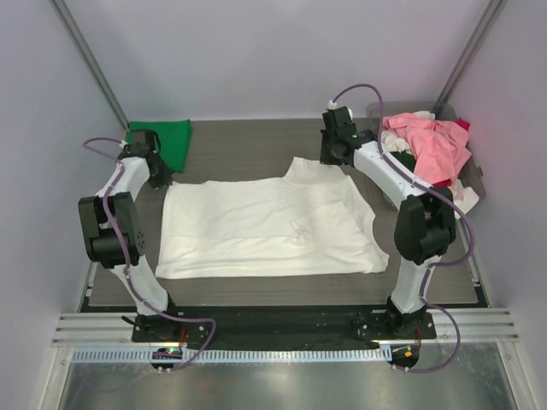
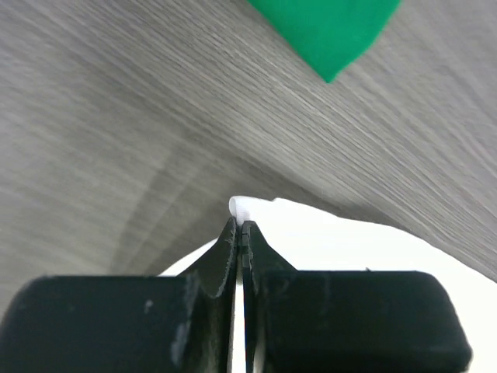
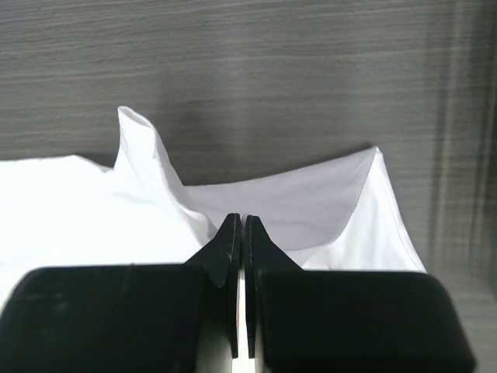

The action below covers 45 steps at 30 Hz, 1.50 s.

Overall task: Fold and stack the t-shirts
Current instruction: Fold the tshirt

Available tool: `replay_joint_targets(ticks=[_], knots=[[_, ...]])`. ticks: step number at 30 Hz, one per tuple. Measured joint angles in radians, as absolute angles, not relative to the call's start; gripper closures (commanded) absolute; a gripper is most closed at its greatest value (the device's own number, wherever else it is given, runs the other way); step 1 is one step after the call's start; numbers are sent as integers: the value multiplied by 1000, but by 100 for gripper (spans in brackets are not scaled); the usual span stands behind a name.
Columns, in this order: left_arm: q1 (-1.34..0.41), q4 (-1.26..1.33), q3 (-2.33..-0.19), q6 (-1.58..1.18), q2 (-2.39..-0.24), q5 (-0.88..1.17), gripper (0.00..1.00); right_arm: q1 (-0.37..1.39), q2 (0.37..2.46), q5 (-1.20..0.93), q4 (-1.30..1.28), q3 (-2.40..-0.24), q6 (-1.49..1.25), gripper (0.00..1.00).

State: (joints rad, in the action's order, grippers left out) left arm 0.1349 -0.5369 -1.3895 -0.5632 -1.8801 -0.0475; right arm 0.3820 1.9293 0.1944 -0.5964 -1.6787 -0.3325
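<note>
A large white t-shirt is held up by its far edge in the middle of the table, blank face up. My left gripper is at its far left corner, shut on a pinch of the white cloth, which peeks out above the closed gripper tips. My right gripper is at the far right corner, by the raised sleeve. It is shut on the white cloth, which stands up in a peak on either side. A folded bright green t-shirt lies at the back left and shows in the left wrist view.
A heap of pink, red and white shirts fills the grey tray at the back right, close behind the right arm. The grey wood-grain table shows between the two shirts. Walls enclose the back and both sides.
</note>
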Motion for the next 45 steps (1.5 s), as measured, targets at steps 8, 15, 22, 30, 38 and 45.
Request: replay_joint_targets(ticks=[8,15,22,30,38,45], knots=[[135,-542,-1286,-563,-1693,-74,100,382,1676,200,-580,-1402,-354,99],[135,-543,-1176,-563,-1625,-78,100,382,1521,200,-596,-1211,-374,99],[141,-543,-1076,-561,-1534,-80,100,382,1335,203,-595,-1074,-401,99],[154,-543,-1021,-544,-1470,-95,100,382,1189,214,-616,-933,-456,99],[154,-535,-969,-552,-1454,-102,100,382,1062,226,-641,-795,-544,99],[154,-537,-939,-585,-1431,-139,84,382,1038,210,-653,-680,-657,87]])
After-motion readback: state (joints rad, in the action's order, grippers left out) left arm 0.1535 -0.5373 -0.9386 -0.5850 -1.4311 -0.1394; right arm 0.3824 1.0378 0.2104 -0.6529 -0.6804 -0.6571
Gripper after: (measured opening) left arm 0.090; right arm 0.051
